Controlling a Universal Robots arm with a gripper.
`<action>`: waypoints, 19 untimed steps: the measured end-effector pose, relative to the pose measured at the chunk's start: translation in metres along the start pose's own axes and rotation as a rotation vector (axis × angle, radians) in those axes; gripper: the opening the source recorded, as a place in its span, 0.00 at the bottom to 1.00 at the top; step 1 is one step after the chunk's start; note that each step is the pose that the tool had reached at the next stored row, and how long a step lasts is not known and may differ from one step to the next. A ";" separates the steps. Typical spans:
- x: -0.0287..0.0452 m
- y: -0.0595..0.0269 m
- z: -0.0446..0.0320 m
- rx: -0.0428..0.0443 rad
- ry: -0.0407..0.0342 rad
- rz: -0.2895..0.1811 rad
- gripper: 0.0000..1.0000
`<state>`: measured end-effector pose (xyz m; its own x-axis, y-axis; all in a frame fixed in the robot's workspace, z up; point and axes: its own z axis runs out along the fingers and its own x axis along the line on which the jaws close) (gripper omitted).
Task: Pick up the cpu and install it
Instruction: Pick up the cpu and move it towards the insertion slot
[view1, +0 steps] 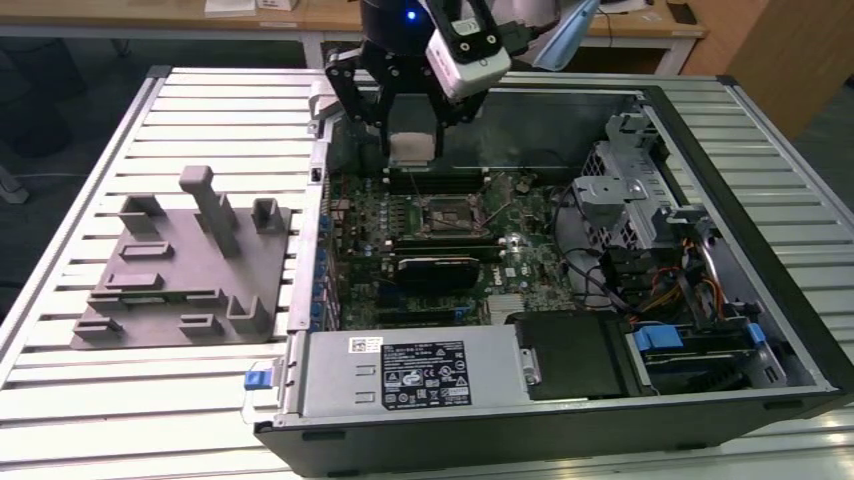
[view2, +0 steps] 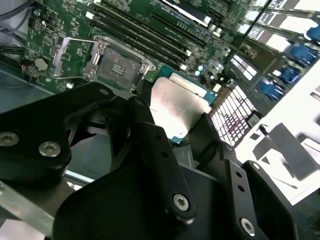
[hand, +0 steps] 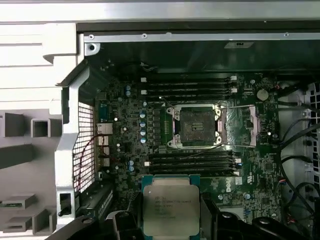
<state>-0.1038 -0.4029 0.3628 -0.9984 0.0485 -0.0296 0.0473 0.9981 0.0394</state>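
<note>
Pincer (view1: 411, 150) pinches the cpu (hand: 170, 205) by opposite edges (metal lid toward the wrist cameras), holding it above the motherboard (view1: 523, 250). The open socket (view1: 445, 212) lies just nearer, slightly right, not yet underneath.

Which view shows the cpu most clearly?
The first wrist view: the cpu faces the camera, showing nearly its whole metal top. In the second wrist view it is slanted and partly hidden by the tool. The exterior view shows it small, held above the motherboard.
</note>
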 end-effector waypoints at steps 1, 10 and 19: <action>-0.0013 0.0000 0.0018 0.0000 0.0000 0.000 0.54; -0.0130 0.0004 0.0181 0.0001 0.0003 0.000 0.54; -0.0265 0.0024 0.0341 0.0000 0.0006 0.000 0.54</action>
<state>-0.0762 -0.4005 0.3296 -0.9984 0.0485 -0.0289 0.0473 0.9981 0.0394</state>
